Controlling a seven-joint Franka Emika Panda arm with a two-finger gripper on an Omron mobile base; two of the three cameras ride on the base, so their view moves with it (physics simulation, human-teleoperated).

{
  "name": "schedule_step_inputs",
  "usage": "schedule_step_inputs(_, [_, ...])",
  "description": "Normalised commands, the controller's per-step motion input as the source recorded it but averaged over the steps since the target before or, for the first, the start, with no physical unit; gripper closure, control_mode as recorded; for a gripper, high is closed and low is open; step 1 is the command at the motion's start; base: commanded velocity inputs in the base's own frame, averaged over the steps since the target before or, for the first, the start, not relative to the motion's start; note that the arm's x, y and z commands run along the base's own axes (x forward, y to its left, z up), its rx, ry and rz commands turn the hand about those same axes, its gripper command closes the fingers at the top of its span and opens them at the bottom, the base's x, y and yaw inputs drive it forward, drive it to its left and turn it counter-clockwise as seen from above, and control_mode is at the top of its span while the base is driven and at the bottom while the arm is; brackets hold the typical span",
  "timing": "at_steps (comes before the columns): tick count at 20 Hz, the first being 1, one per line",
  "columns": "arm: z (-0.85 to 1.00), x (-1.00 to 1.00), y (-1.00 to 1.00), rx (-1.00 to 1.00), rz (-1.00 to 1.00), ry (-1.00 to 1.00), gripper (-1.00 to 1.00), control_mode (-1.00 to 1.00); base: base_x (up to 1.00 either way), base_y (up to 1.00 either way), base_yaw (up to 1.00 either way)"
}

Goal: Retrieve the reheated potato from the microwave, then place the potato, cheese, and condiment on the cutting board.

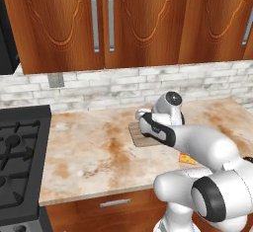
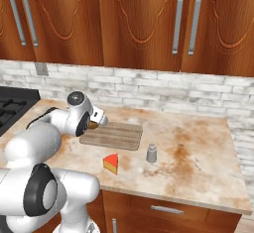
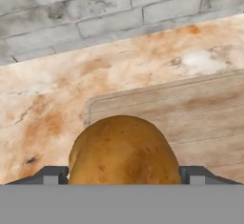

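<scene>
The olive-brown potato (image 3: 123, 147) sits between my fingertips (image 3: 51, 175), and my gripper (image 3: 123, 174) is shut on it. In the right base view the gripper (image 2: 97, 120) hangs low over the left end of the wooden cutting board (image 2: 113, 136), with the potato (image 2: 93, 125) peeking out under the hand. Whether the potato touches the board I cannot tell. The orange cheese (image 2: 111, 163) wedge lies on the counter in front of the board. A small grey condiment (image 2: 152, 153) shaker stands to the right of the cheese. The microwave is out of view.
A black gas stove (image 1: 20, 152) borders the counter on the left. Behind the counter runs a white brick backsplash (image 2: 149, 88), with wooden wall cabinets (image 2: 139, 19) above it. The marbled counter (image 2: 198, 147) stretches right of the board, and its front edge is near the cheese.
</scene>
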Motion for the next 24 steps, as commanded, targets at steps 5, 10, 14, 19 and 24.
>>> schedule_step_inputs(5, [-0.14, 0.2, -0.01, 0.0, 0.0, 0.0, 1.0, -1.0, 0.0, 0.0, 0.0])
schedule_step_inputs(10, [-0.11, 0.15, -0.01, 0.0, 0.0, 0.02, 1.0, -1.0, 0.0, 0.0, 0.0])
schedule_step_inputs(14, [-0.13, 0.03, -0.05, 0.0, 0.0, 0.0, 1.0, -1.0, 0.0, 0.0, 0.0])
schedule_step_inputs(19, [-0.14, 0.04, -0.1, 0.0, 0.01, 0.0, 1.0, -1.0, 0.0, 0.0, 0.0])
schedule_step_inputs(24, [-0.07, 0.18, -0.01, 0.0, 0.0, -0.01, 1.0, -1.0, 0.0, 0.0, 0.0])
